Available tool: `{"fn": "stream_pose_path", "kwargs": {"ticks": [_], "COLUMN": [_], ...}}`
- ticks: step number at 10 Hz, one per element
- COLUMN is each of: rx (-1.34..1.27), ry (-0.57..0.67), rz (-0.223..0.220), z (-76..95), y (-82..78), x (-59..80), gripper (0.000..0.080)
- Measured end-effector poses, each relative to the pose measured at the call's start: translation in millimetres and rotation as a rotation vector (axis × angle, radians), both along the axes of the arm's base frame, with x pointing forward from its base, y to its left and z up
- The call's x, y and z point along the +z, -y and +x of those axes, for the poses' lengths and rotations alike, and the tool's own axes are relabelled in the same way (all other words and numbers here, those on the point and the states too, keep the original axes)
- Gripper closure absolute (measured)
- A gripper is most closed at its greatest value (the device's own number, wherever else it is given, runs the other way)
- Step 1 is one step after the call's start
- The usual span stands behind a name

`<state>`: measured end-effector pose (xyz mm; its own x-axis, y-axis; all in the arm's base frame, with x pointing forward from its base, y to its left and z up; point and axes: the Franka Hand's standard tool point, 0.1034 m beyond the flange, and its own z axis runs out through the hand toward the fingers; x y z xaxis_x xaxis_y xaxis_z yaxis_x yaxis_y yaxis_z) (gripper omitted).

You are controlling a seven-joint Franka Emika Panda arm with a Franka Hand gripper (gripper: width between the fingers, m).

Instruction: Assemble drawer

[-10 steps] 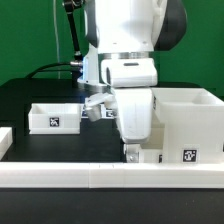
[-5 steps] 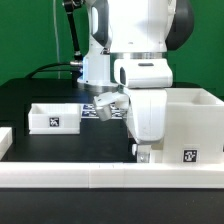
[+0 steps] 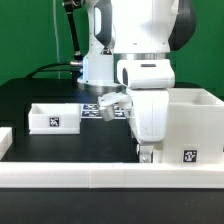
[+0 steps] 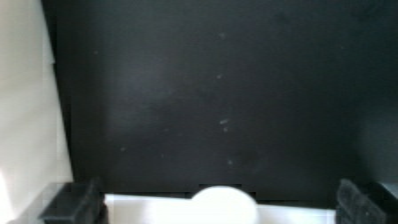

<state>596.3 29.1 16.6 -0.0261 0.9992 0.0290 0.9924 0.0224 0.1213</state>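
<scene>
The claw [image 4: 217, 203] stands spread wide, its dark fingertips [image 4: 71, 203] flanking a white panel [image 4: 157, 210] that bears a round knob [image 4: 222, 197]; whether they press on it cannot be told; in the exterior view this happens at lower centre, low over the black tabletop [image 3: 70, 145], at the near corner of the large open box [image 3: 192, 118] in the right half of the frame; a smaller tagged tray [image 3: 52, 118] lies well apart at middle left. The parts look like light, stiff, smooth plastic, probably slippery; flat opposite walls seem the surest hold, not the knob; a thin wall may flex under a hard squeeze.
</scene>
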Motion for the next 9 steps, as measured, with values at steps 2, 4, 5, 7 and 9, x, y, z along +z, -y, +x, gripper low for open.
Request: {"fn": "stream_pose_path", "kwargs": {"ticks": [2,4,5,7,9], "rx": [-0.016,-0.011,-0.010,0.003,0.005], "ry": [-0.008,-0.040,-0.043,-0.045,-0.044], "rz": [0.000,-0.013,-0.015,-0.018,-0.020], "z": [-0.5,-0.2,0.4,1.4,3.2], "y": [-3.4,-4.1,-4.9,-6.2,-2.2], "x": [0.6,2.1,3.8,6.9,8.0], "gripper": [0.0150,0.0150,0.0150,0.0150,0.0150]}}
